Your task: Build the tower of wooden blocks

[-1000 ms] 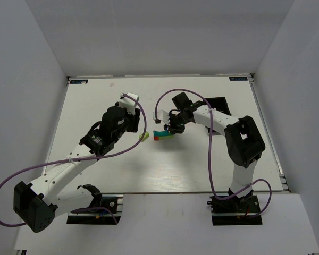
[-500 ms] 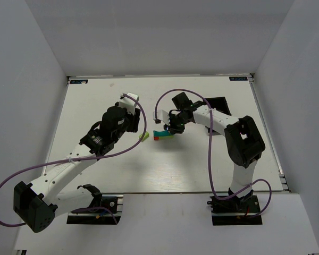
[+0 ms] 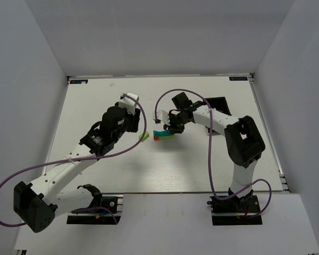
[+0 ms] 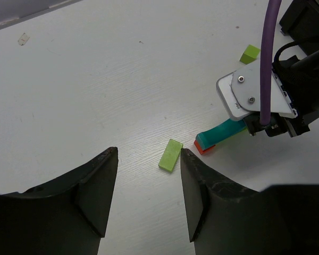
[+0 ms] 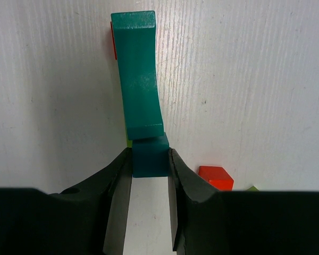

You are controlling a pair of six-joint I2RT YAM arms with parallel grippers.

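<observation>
R hand (image 5: pixel 149 159) is clamped narrow on the near end of the teal block (image 5: pixel 138 79). Its far end sits on a red block (image 4: pixel 203 149): that's the tower (image 3: pixel 162 136) so far, mid-table (image 3: pixel 95 101). L hand (image 4: pixel 148 156) hangs part-open, empty, over a flat lime block (image 4: pixel 170 154) just beside it.

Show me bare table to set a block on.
Bare: the near table between left arm and right arm, and the far left corner. Crowded: the middle, where the right gripper holds the teal block near the green block and left gripper.
</observation>
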